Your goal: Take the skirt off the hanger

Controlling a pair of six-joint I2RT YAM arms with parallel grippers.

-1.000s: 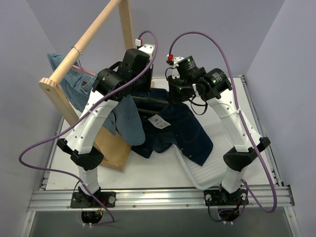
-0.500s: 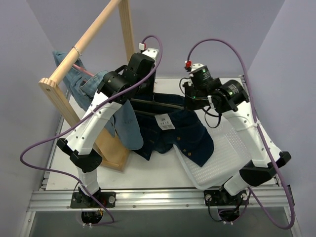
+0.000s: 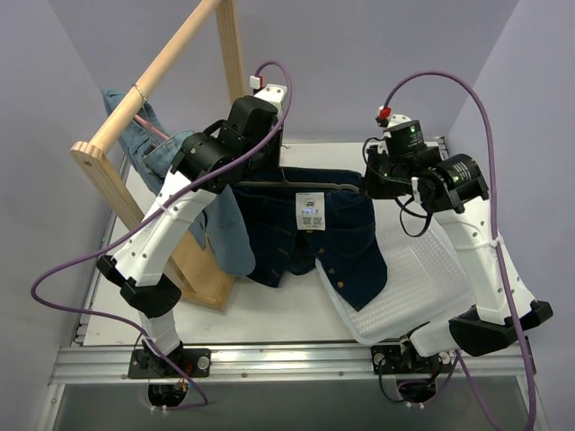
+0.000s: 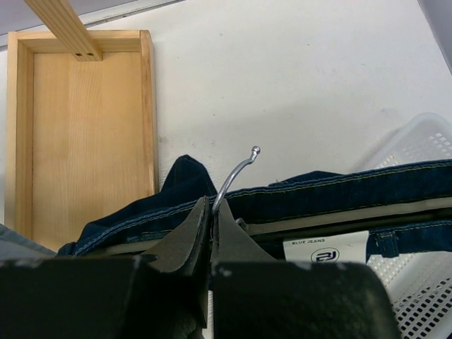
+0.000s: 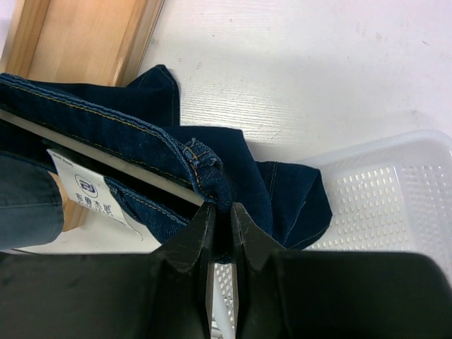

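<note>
While left hand (image 4: 210, 215) pinches hanger (image 4: 228, 180), right hand (image 5: 220, 217) clamps skirt (image 5: 236, 159).

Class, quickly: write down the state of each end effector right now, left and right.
Left end effector: closed on the hanger hook.
Right end effector: closed on the skirt waistband.

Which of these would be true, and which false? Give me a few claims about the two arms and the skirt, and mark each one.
1. The left gripper is shut on the hanger, at its hook. True.
2. The right gripper hangs open above the skirt. False: it pinches the waistband.
3. The skirt lies folded inside the white basket. False: it is on the hanger.
4. A lighter denim garment hangs on the wooden rack. True.
</note>
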